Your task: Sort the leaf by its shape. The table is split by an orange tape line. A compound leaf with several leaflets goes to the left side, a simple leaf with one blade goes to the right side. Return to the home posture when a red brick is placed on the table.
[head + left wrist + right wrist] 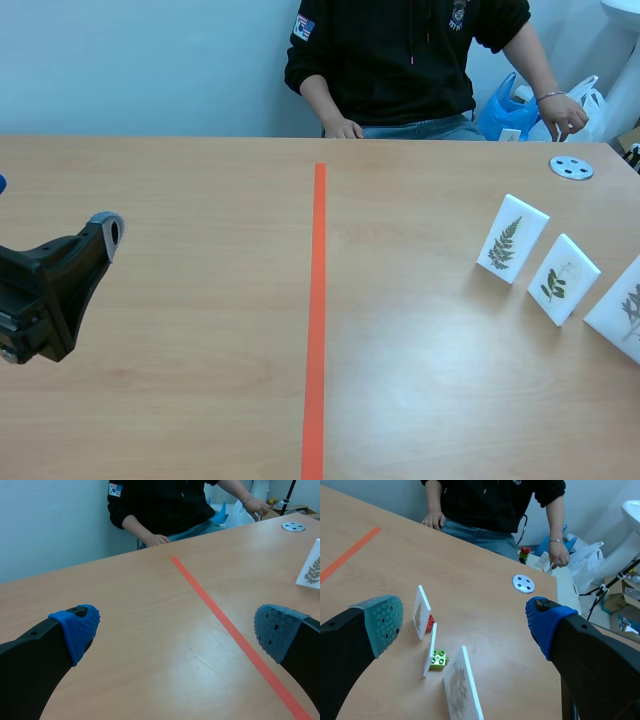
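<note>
Three cards (564,279) stand at the frame's right (none grasped), left end effector (175,630) and right end effector (465,622) both released; next, the fern card (513,238) probably must cross the tape (318,300).

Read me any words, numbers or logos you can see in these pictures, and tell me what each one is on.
Nothing can be read here.
Sleeve patch: coloured badge, too small to read.
Chest emblem: blurred, unreadable.
Fern card, middle card, edge card: leaf pictures only, no words visible.
Grey disc: holes, no marks visible.
</note>
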